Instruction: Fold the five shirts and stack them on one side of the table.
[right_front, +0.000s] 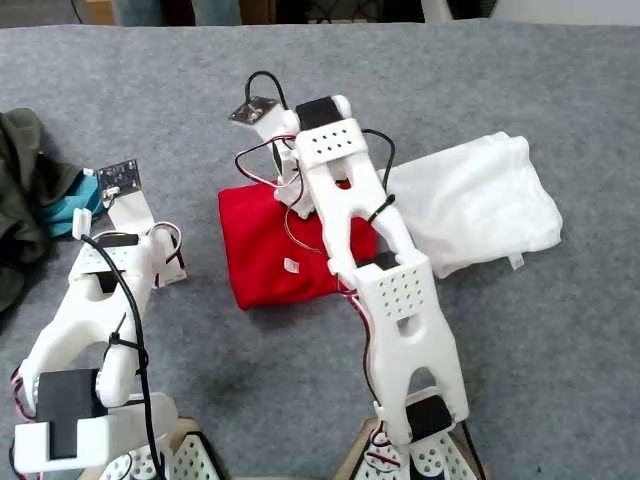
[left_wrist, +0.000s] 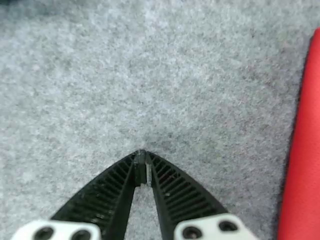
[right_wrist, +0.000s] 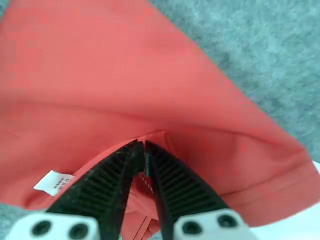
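Two folded shirts lie mid-table: my right gripper (right_wrist: 142, 147) pinches a fold of the red fabric shirt (right_front: 265, 255), with the white fabric shirt (right_front: 470, 200) just beside it at 3 o'clock. My left gripper (left_wrist: 142, 159), pressed together on nothing, sits at the red one's 9 o'clock.

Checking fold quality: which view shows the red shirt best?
High view: the red shirt lies nearly whole, right arm across it. Right wrist view gives a close patch with its tag; left wrist view catches an edge strip.
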